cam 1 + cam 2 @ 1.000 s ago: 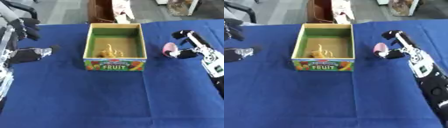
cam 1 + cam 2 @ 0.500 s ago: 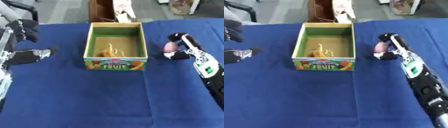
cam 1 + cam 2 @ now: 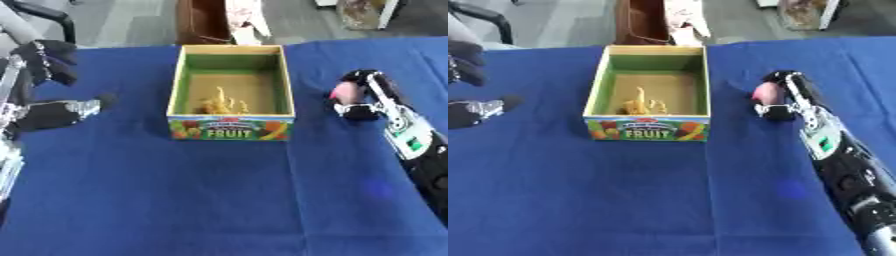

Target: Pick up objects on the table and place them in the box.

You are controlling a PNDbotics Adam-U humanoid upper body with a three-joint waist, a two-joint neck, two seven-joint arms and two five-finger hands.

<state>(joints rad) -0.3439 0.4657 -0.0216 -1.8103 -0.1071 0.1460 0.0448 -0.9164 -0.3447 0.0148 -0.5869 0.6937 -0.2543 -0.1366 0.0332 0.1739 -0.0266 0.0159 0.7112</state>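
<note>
A wooden box (image 3: 232, 126) with a "FRUIT" label on its front stands at the middle of the blue table. A yellow object (image 3: 221, 103) lies on its floor. To the right of the box, my right hand (image 3: 365, 95) has its fingers curled round a small pink object (image 3: 342, 91), held just above the cloth. My left hand (image 3: 51, 85) hovers at the far left, fingers relaxed and spread, holding nothing.
The blue cloth (image 3: 201, 200) covers the whole table. Beyond the far edge stand a brown piece of furniture (image 3: 202, 22) and a white object (image 3: 244, 17).
My right hand has lowered and closed round the pink object. The left hand has barely moved.
</note>
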